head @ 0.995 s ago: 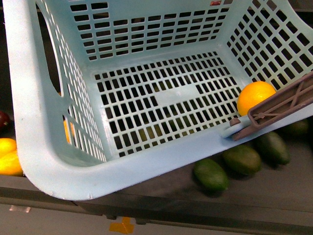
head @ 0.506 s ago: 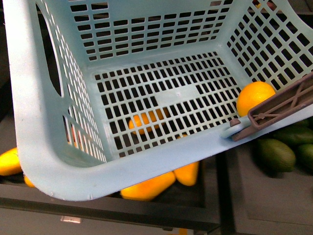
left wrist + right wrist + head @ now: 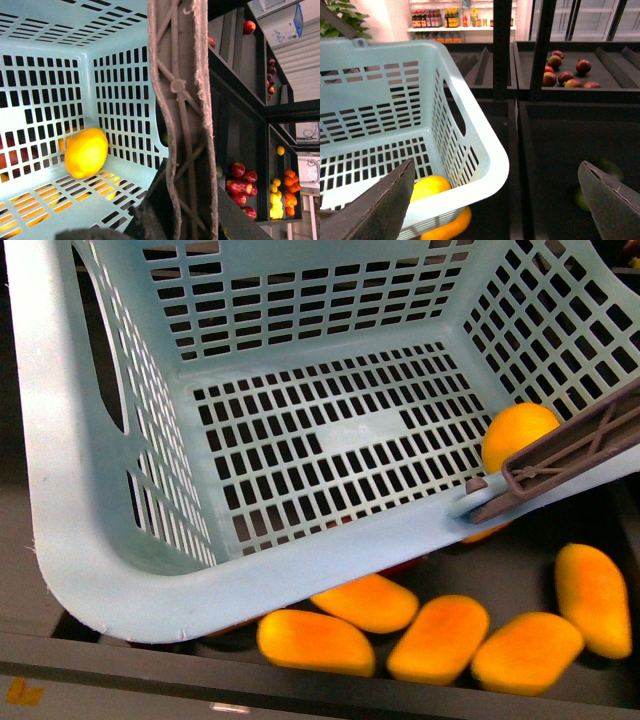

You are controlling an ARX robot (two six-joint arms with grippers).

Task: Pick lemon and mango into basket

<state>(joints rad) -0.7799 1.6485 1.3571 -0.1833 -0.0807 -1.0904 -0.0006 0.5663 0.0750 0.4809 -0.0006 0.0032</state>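
Down in the basket, the lemon sits on the slotted floor, tucked into the corner right by the brown handle. Right gripper hangs near the basket's rim, fingers spread wide, nothing between them. Left gripper is just a dark shape against the handle, possibly clamped on it, can't tell. Yellow mangoes lie on the shelf beneath.
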